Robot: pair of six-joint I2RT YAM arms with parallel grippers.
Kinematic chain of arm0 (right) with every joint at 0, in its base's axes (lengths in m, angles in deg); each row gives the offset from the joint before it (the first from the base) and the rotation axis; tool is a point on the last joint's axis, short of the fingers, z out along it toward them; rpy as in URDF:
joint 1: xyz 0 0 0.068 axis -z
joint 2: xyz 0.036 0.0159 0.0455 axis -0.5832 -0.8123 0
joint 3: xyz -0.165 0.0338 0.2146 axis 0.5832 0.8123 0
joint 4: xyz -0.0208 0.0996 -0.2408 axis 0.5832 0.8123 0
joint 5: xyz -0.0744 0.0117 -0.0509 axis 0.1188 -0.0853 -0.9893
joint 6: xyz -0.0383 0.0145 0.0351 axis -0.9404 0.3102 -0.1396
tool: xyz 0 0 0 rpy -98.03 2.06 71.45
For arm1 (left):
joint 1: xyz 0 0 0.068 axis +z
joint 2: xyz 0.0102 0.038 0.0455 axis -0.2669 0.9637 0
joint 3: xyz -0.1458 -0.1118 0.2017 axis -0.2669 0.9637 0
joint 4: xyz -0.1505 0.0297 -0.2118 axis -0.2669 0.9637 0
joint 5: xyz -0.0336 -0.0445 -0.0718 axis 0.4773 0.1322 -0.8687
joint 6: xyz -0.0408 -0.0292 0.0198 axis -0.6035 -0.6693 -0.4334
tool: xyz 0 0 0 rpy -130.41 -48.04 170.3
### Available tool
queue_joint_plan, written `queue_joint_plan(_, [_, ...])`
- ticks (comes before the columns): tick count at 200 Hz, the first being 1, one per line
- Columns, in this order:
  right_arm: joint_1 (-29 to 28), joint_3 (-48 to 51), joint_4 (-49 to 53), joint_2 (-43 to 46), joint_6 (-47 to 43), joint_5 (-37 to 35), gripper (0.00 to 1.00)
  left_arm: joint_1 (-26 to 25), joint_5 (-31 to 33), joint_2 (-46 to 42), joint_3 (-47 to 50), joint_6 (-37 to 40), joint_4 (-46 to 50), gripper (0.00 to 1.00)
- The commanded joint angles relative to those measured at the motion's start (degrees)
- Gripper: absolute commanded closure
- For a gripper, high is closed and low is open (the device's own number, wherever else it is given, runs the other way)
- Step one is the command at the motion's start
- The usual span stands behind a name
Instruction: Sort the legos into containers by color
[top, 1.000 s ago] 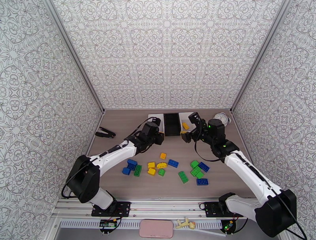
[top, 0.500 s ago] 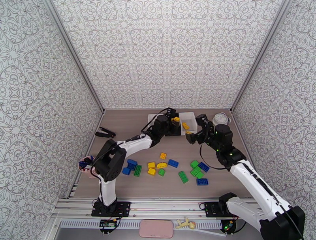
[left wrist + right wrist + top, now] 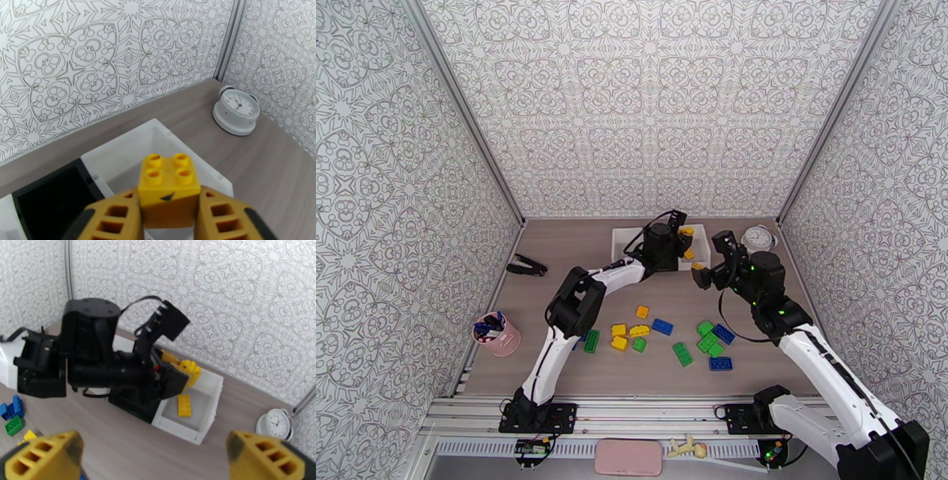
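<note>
**Left tool** (image 3: 170,215): pinching one small yellow square plastic brick with four studs (image 3: 169,179) between its ochre fingers (image 3: 114,217), studs up.
- The brick hangs over an open white rectangular plastic bin (image 3: 130,142) directly below and ahead of this tool.
- One yellow oblong brick (image 3: 184,405) lies on that bin's floor.

**Black rectangular plastic bin** (image 3: 47,201): just left of the left tool, right against the white bin.

**Round white clock** (image 3: 236,111): ahead of the left tool and to its right, on the grey wood-grain desk (image 3: 276,169).

**Right tool** (image 3: 154,455): jaws spread wide, nothing between them. It faces the left tool and the white bin.

**Loose blue, green and yellow bricks** (image 3: 656,331): scattered on the desk behind both tools, towards the arm bases.
</note>
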Motion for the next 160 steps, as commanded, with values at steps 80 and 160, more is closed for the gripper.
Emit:
queue_joint_plan(80, [0.6,0.5,1.7,1.8,0.4,-1.2,0.01,-0.1,-1.8,-4.3,0.0,0.9,2.3,0.32])
queue_joint_plan(160, [-1.4,-0.9,1.8,-3.0,-4.7,18.8,0.01,-0.6,10.5,-31.0,30.5,-4.3,0.8,0.00])
